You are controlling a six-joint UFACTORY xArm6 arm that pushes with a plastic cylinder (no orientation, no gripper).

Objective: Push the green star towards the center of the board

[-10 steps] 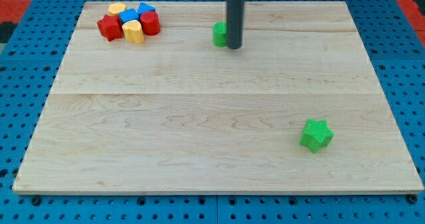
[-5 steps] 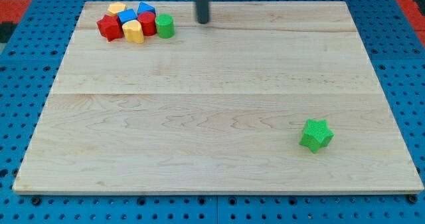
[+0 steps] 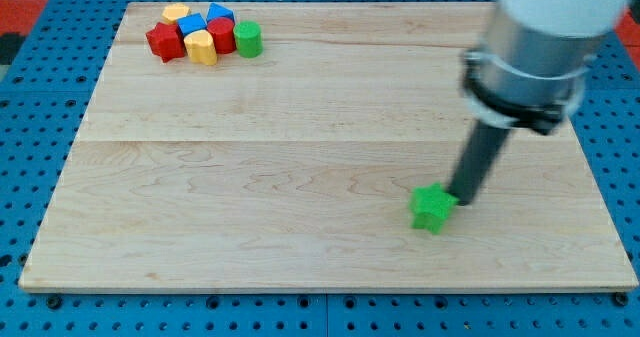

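Note:
The green star [image 3: 431, 208] lies on the wooden board [image 3: 300, 157] at the view's lower right, a little right of the board's middle line. My tip [image 3: 462, 200] touches the star's right side. The dark rod rises from there to the view's upper right, under the arm's grey and white body [image 3: 540, 37].
A cluster of blocks sits at the board's top left: a green cylinder [image 3: 248, 39], red blocks [image 3: 165, 41], a yellow block [image 3: 201, 47], blue blocks [image 3: 194, 23] and another yellow one [image 3: 176, 14]. The board lies on a blue pegboard [image 3: 30, 127].
The tip left the top of the board, having pushed the green cylinder to the cluster, and came to the green star's right side. The star has slid to the left and slightly down.

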